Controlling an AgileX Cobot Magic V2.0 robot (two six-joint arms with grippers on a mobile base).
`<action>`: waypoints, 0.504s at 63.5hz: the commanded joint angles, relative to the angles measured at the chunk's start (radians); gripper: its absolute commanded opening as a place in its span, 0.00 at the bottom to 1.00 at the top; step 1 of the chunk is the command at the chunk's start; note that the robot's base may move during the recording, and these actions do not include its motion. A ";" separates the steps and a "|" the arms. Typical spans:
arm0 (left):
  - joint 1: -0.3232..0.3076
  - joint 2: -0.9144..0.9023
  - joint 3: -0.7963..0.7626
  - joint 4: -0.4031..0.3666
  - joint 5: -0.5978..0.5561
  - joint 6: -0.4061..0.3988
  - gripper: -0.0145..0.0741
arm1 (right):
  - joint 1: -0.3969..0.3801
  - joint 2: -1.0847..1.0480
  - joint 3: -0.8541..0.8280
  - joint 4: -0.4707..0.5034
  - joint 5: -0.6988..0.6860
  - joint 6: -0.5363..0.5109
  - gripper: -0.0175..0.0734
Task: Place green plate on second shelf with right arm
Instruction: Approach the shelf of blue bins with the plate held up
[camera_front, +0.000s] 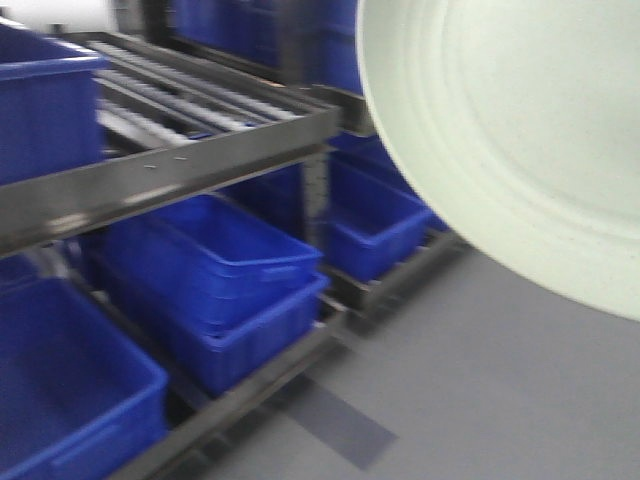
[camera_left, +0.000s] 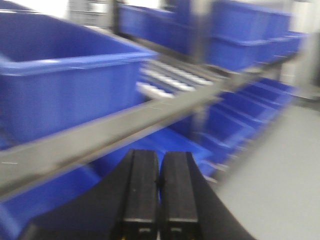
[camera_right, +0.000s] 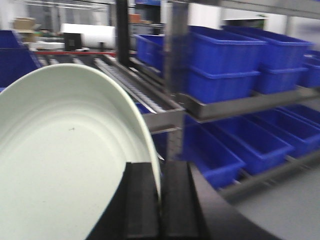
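The pale green plate (camera_front: 510, 130) fills the upper right of the front view, held in the air with its ringed underside toward the camera. In the right wrist view my right gripper (camera_right: 160, 172) is shut on the plate's rim; the plate (camera_right: 60, 160) stands on edge to the left of the jaws. The roller shelf (camera_front: 190, 110) of the dark rack lies to the left of the plate. My left gripper (camera_left: 159, 165) is shut and empty, in front of the rack's shelf rail (camera_left: 125, 127). The front and left wrist views are motion-blurred.
Blue bins (camera_front: 230, 270) sit on the lower rack level, and one blue bin (camera_front: 40, 110) sits on the roller shelf at the far left. More blue bins (camera_right: 225, 60) fill the neighbouring rack. A grey floor (camera_front: 480, 380) runs along the rack's front.
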 joint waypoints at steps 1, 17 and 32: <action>0.000 -0.017 0.041 -0.003 -0.082 -0.004 0.31 | -0.001 0.011 -0.037 -0.016 -0.061 0.008 0.23; 0.000 -0.017 0.041 -0.003 -0.082 -0.004 0.31 | -0.001 0.011 -0.037 -0.016 -0.032 0.008 0.23; 0.000 -0.017 0.041 -0.003 -0.082 -0.004 0.31 | -0.001 0.011 -0.037 -0.016 0.001 0.008 0.23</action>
